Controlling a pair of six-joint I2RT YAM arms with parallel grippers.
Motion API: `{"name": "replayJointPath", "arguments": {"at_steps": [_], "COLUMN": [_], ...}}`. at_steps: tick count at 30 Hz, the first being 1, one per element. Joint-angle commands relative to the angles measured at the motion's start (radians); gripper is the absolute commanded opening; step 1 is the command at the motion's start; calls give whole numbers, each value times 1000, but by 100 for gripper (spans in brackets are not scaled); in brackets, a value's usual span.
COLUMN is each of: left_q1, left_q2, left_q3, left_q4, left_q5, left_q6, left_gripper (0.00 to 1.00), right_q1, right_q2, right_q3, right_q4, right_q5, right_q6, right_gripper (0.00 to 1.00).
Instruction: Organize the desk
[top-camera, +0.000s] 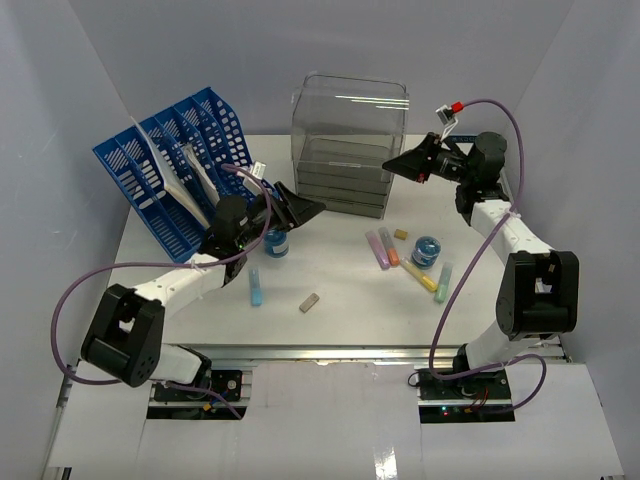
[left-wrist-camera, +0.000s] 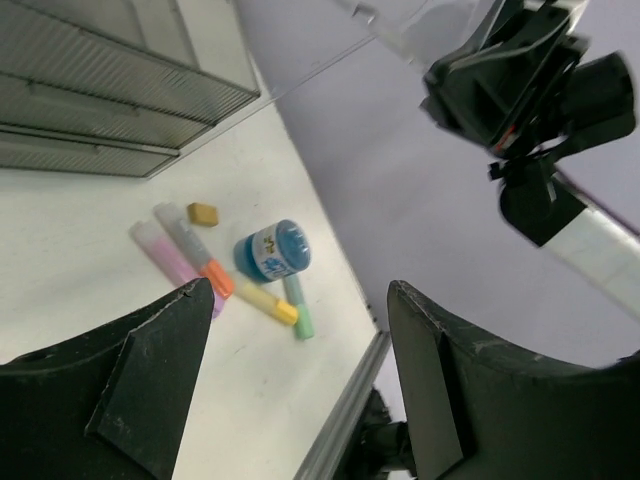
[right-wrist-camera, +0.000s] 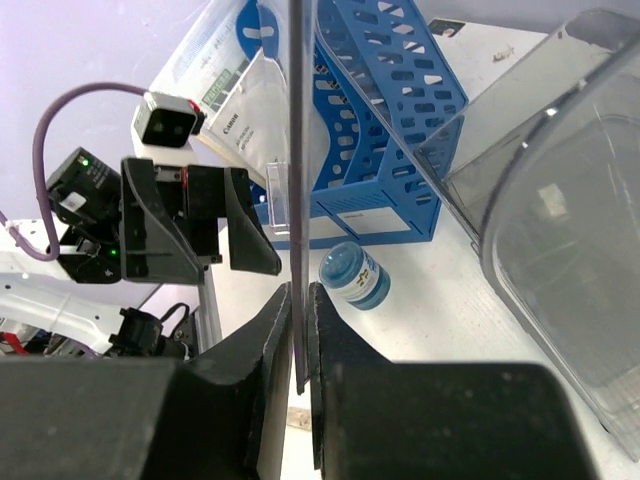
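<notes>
The left gripper (top-camera: 306, 209) is hovering near a blue jar (top-camera: 276, 243) beside the blue file rack (top-camera: 170, 175), its fingers spreading wide with nothing between them. The right gripper (right-wrist-camera: 300, 292) is pinching the side wall of the clear drawer box (top-camera: 348, 140). The desk (top-camera: 340, 285) is lying beneath both arms, carrying highlighters (top-camera: 391, 250) and a tan block (top-camera: 309, 302).
</notes>
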Motion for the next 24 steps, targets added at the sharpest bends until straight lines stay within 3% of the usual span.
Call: {"name": "replayJointPath", "arguments": {"at_steps": [1, 5, 11, 24], "left_q1": [-10, -34, -67, -132], "left_q2": [-112, -159, -206, -131], "left_q3": [-19, -17, 0, 17], "left_q4": [-253, -449, -681, -745], "left_q5": [-39, -106, -336, -609], "left_q6": [259, 408, 526, 539], "left_gripper": [81, 81, 81, 90], "right_q1": [-50, -66, -67, -67], "right_q2": [-53, -47, -41, -51], "right_q3": [84, 89, 84, 70], "right_q4": [159, 212, 224, 224], "right_q5": [60, 66, 70, 75], "right_q6": [67, 114, 127, 123], "right_gripper": [12, 12, 11, 11]}}
